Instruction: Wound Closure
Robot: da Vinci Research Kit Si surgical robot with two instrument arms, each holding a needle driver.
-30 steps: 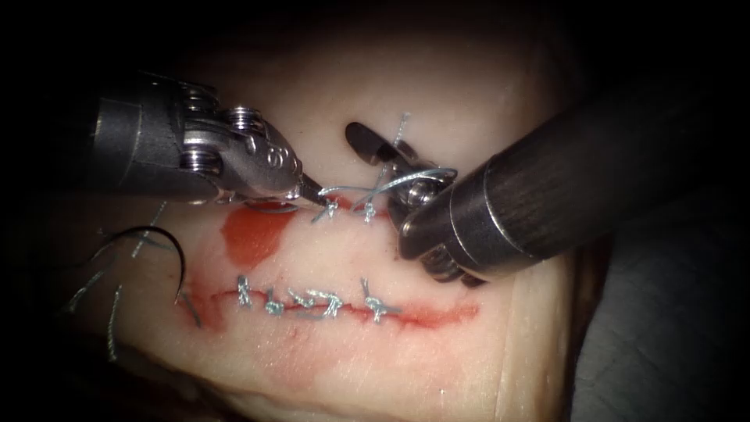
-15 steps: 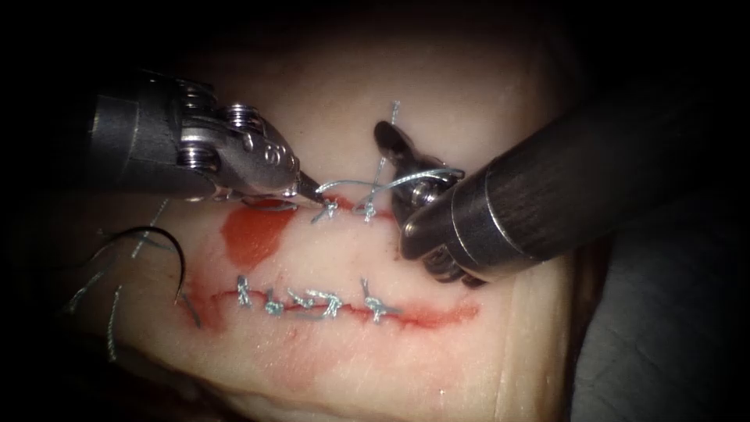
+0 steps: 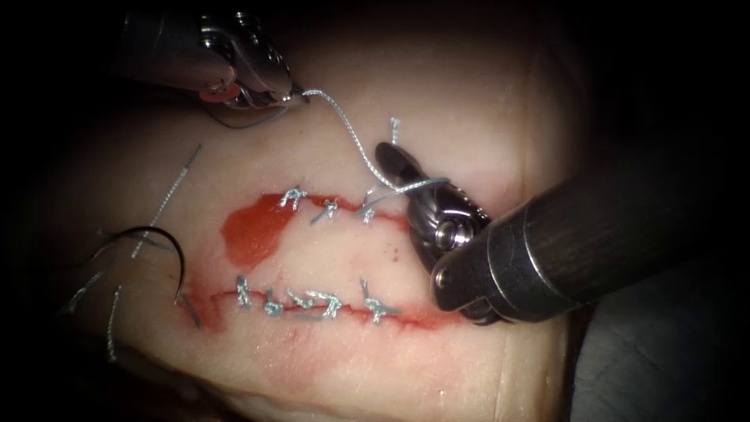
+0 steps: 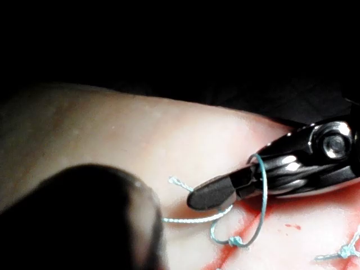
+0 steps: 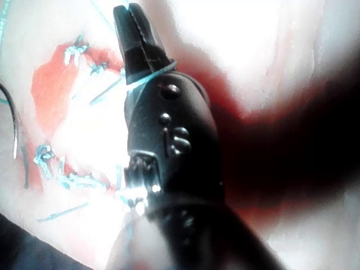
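Endoscope view: needle beside cut

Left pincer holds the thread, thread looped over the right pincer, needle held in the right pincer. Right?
Not quite: the needle is held by neither; the endoscope view shows it lying free on the tissue, left of the cuts. The left pincer does hold the thread, which loops over the right pincer.

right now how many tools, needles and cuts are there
tools: 2, left tool and right tool, each shut on thread
needle: 1, held by neither tool, lying on the tissue left of the cuts
cuts: 2, upper cut and lower cut
total: 5
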